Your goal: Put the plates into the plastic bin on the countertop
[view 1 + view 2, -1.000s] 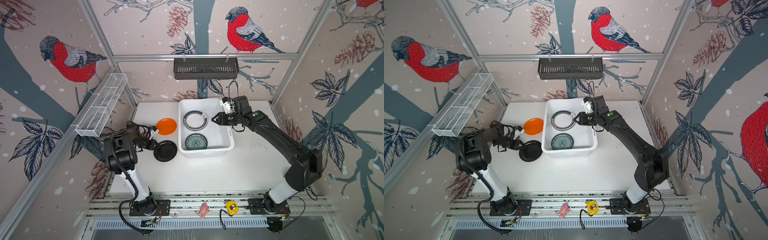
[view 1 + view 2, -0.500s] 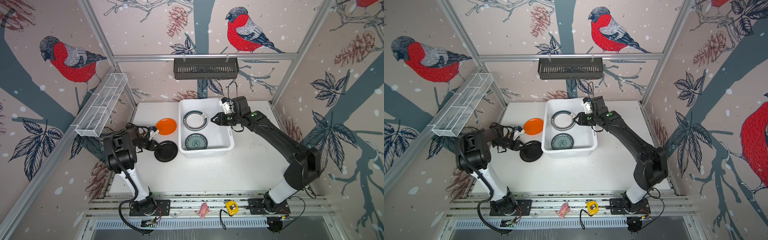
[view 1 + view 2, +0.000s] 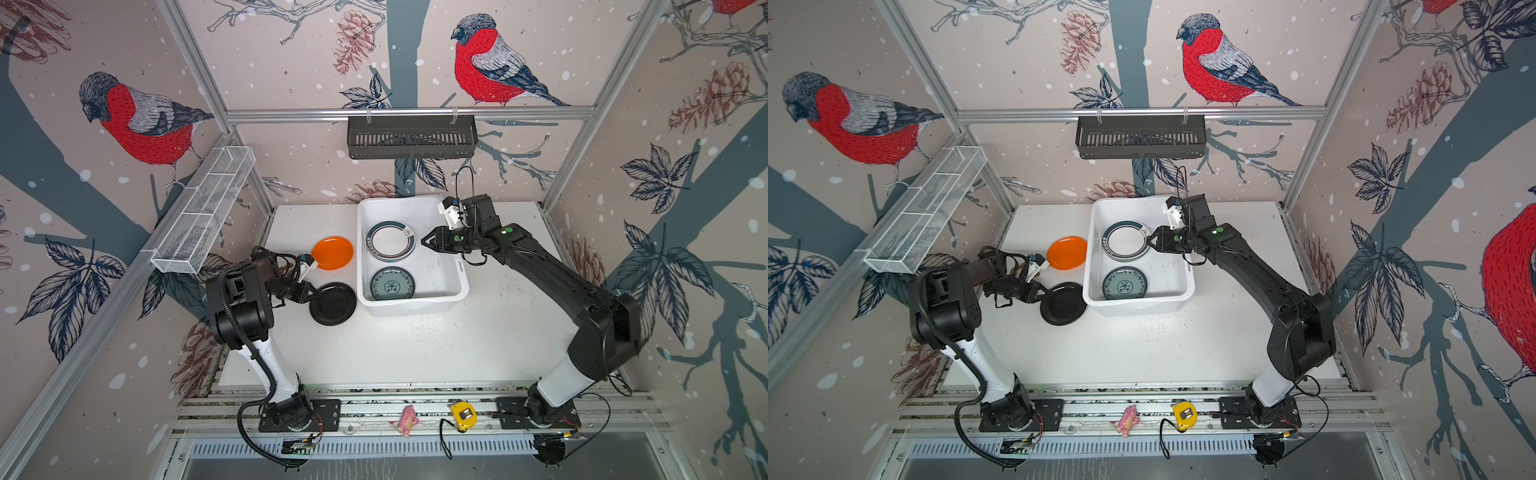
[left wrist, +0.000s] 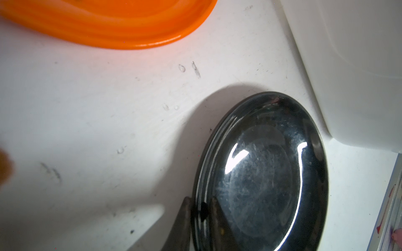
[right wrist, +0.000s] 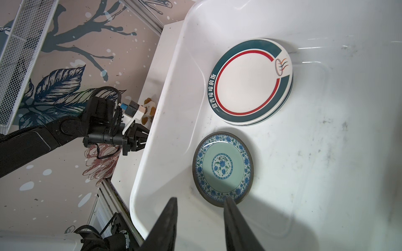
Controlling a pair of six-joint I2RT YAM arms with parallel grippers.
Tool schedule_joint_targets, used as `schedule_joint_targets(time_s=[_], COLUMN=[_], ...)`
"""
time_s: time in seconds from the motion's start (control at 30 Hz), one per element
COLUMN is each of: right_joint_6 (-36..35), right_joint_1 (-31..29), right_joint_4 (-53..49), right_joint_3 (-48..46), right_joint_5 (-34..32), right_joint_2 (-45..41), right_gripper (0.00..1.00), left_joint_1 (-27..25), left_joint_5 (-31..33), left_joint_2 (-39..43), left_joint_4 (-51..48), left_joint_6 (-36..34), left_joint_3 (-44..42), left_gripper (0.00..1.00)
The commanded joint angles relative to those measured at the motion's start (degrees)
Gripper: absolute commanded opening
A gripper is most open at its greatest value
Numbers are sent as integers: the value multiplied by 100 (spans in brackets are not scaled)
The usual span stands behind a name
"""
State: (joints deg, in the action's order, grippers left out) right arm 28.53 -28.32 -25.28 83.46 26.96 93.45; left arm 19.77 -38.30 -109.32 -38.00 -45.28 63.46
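Observation:
A black plate [image 3: 333,304] [image 3: 1064,303] lies on the countertop [image 3: 415,345] just left of the plastic bin [image 3: 411,306] [image 3: 1133,306]. My left gripper [image 3: 313,291] [image 4: 201,214] is closing on its near rim, one finger on each side. Behind it an orange plate [image 3: 332,253] [image 4: 108,21] rests flat. Inside the bin are a stack of white plates with dark rim bands [image 3: 390,241] [image 5: 248,80] and a teal floral plate [image 3: 392,284] [image 5: 221,167]. My right gripper [image 3: 424,241] [image 5: 200,202] hangs open over the bin's right half, holding nothing.
A black slotted basket [image 3: 411,137] hangs on the back rail. A white wire-mesh tray [image 3: 203,212] is fixed along the left wall. A yellow tape measure [image 3: 462,414] and a pink object [image 3: 407,419] lie on the front rail.
My left gripper's jaws have closed in on the black plate's rim. The right arm has barely moved, and the plates stay where they were.

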Motion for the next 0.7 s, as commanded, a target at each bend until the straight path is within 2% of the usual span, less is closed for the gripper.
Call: schedule_joint_targets(time_s=[0.0,0.4,0.67], right_joint_6=[29,47,89], right_joint_1=[0,10,8], right_joint_4=[199,268,326], right_joint_3=[-31,-76,-65], right_joint_5=[90,120,152], right_joint_2=[-39,-39,-33], right_gripper=[38,37,38], left_joint_1=[9,103,159], left_joint_5=[681,518,472], left_joint_2=[-6,133,371], left_joint_4=[-269,-539,-797], left_joint_6=[-120,-113,-121], left_joint_3=[-53,105,306], left_gripper=[15,0,0])
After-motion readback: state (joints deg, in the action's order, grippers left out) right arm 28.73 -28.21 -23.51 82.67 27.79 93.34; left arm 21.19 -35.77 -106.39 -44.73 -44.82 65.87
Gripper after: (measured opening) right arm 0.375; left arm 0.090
